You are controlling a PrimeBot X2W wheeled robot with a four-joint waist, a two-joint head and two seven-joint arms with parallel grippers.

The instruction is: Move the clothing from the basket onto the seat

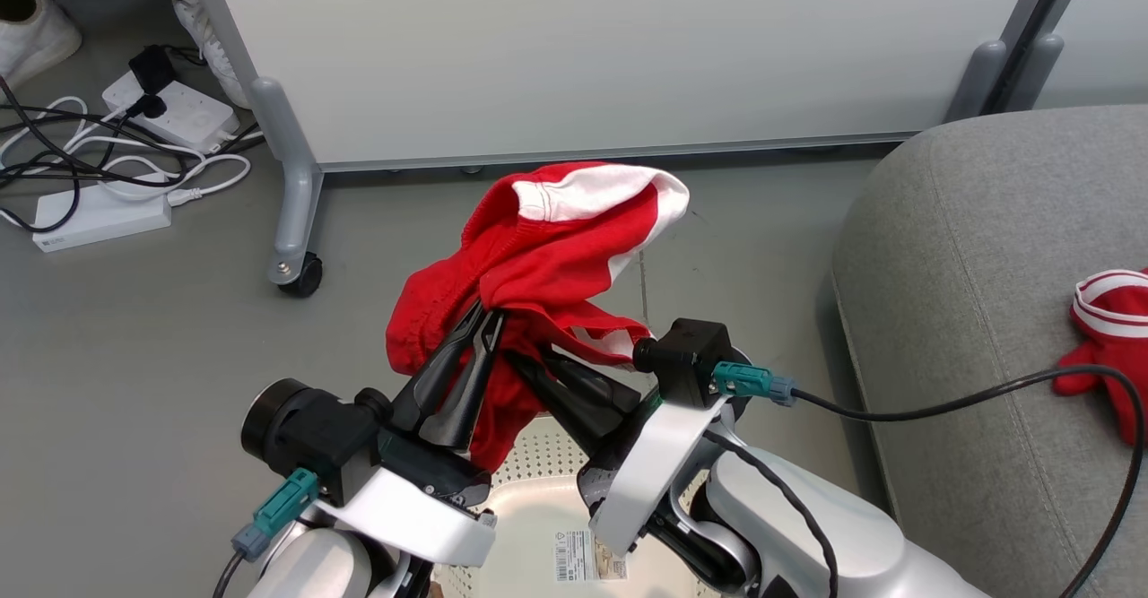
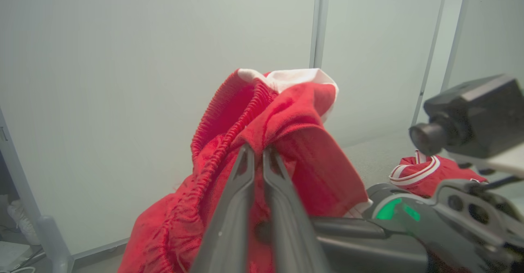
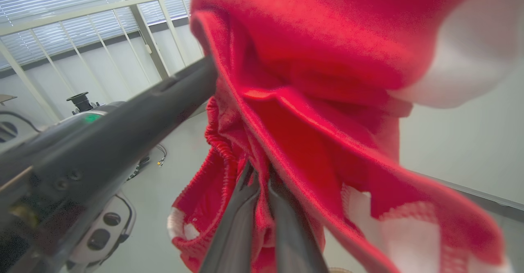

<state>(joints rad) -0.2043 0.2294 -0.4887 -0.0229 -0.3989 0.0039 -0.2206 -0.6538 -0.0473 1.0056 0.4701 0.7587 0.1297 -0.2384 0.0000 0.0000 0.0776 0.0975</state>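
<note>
A red garment with white trim, the clothing [image 1: 547, 239], hangs bunched in the air above the basket [image 1: 538, 499], whose cream perforated wall and sticker show at the bottom. My left gripper [image 1: 485, 316] is shut on a fold of it, fingers pressed together in the left wrist view [image 2: 256, 151]. My right gripper [image 1: 520, 360] comes in from the right just below and is shut on the same cloth [image 3: 286, 101], tips [image 3: 260, 172] buried in the folds. The grey seat [image 1: 978, 311] lies to the right, with another red-and-white garment [image 1: 1112, 338] lying on it.
A white partition panel [image 1: 583, 51] on grey legs with a caster [image 1: 300, 277] stands behind the basket. Power strips and tangled cables [image 1: 126, 159] lie on the floor at far left, near a white shoe [image 1: 31, 29]. A black cable [image 1: 942, 401] runs across the seat.
</note>
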